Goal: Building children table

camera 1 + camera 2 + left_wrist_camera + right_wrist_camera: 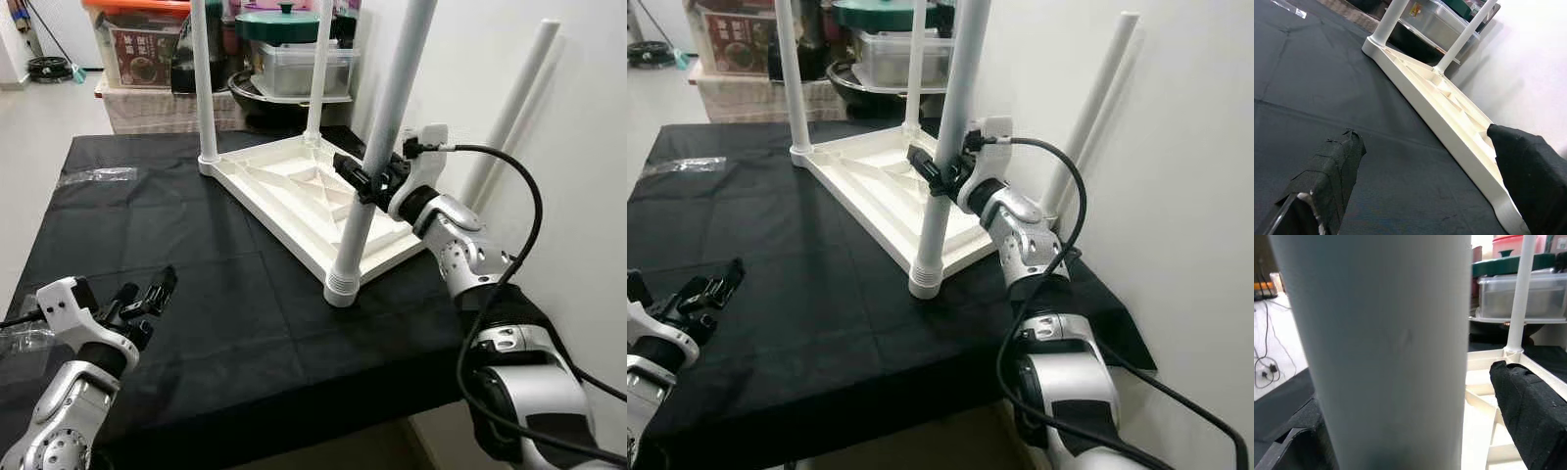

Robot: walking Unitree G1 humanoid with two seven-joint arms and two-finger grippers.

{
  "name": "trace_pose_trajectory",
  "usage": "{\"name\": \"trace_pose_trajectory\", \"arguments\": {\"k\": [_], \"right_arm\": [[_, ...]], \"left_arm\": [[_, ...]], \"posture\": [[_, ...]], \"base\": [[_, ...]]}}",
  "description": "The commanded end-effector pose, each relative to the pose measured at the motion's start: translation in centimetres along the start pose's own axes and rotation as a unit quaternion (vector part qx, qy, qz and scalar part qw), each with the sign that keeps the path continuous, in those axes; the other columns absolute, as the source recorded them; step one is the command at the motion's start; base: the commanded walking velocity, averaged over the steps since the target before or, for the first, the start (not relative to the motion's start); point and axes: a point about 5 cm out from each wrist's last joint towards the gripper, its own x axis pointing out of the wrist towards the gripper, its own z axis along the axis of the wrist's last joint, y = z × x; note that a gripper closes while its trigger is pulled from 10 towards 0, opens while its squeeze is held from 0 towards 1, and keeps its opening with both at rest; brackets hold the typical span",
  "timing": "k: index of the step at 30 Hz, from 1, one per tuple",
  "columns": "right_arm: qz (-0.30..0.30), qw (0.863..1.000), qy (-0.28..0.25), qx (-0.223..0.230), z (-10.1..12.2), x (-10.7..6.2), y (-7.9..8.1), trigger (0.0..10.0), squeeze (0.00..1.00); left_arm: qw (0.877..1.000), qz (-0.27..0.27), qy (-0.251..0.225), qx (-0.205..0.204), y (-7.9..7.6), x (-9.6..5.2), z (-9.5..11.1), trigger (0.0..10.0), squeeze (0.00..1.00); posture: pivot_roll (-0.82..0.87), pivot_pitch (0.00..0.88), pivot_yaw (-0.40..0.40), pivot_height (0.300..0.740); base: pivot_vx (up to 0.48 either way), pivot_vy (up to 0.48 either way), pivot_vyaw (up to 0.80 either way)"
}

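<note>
Four legs stand in the table top (294,191); your right gripper (364,182) is open around the near leg (377,147), so hold it straight. Left gripper (147,294) waits spread.

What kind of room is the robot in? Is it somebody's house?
Probably a home, maybe a spare or storage corner. Lidded plastic storage boxes and a pot with a green lid are stacked behind a black-clothed table, where an upside-down white children's table is being assembled.

Upturned white plastic tabletop (294,191) on black cloth, four white tubular legs (377,147) upright in corner sockets
</note>
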Motion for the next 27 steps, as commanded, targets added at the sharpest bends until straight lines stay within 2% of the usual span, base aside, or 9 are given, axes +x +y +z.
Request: {"name": "trace_pose_trajectory", "arguments": {"k": [1, 9, 13, 14, 15, 19, 20, 22, 27], "right_arm": [[0.006, 1.0, -0.002, -0.011, 0.2, 0.0, -0.1, 10.0, 0.0], [0.053, 0.998, 0.006, -0.021, -0.1, -0.1, -0.3, 10.0, 0.0], [0.068, 0.997, 0.009, -0.025, -0.1, -0.1, -0.4, 9.1, 0.0], [0.073, 0.997, 0.013, -0.029, -0.2, -0.1, -0.5, 8.4, 0.0], [0.077, 0.996, 0.018, -0.032, -0.3, -0.1, -0.6, 5.8, 0.0], [0.08, 0.996, 0.025, -0.037, -0.5, -0.2, -0.7, 5.5, 0.0], [0.08, 0.996, 0.027, -0.039, -0.5, -0.2, -0.9, 1.1, 0.0], [0.08, 0.996, 0.028, -0.041, -0.5, -0.2, -1.0, 0.0, 0.0], [0.08, 0.995, 0.031, -0.043, -0.6, -0.4, -1.3, 0.0, 0.0]], "left_arm": [[1.0, -0.002, 0.009, 0.005, 0.1, 0.0, -0.2, 10.0, 0.0], [1.0, -0.005, 0.01, 0.008, 0.1, 0.1, 0.0, 10.0, 0.0], [1.0, -0.006, 0.01, 0.009, 0.1, 0.1, 0.0, 10.0, 0.0], [1.0, -0.006, 0.011, 0.009, 0.0, 0.1, 0.0, 10.0, 0.0], [1.0, -0.006, 0.011, 0.009, 0.0, 0.1, 0.0, 10.0, 0.0], [1.0, -0.005, 0.011, 0.01, 0.0, 0.0, 0.0, 10.0, 0.0], [1.0, -0.005, 0.011, 0.01, 0.1, 0.0, 0.0, 10.0, 0.0], [1.0, -0.005, 0.011, 0.01, 0.1, 0.0, 0.0, 10.0, 0.0], [1.0, -0.006, 0.012, 0.01, 0.0, -0.1, -0.1, 10.0, 0.0]], "posture": [[0.0, 0.0, -0.088, 0.74], [0.0, 0.0, -0.087, 0.74], [0.01, 0.0, -0.087, 0.74], [0.01, 0.0, -0.089, 0.74], [0.01, 0.0, -0.09, 0.74], [0.01, 0.0, -0.09, 0.74], [0.01, 0.0, -0.092, 0.74], [0.01, 0.0, -0.092, 0.74], [0.01, 0.0, -0.093, 0.74]], "base": [[0.0, 0.0, 0.0], [0.0, 0.0, 0.0], [0.0, 0.0, 0.0], [0.0, 0.0, 0.0], [0.0, 0.0, 0.0], [0.0, 0.0, 0.0], [0.0, 0.0, 0.0], [0.0, 0.0, 0.0], [0.0, 0.0, 0.0]]}}
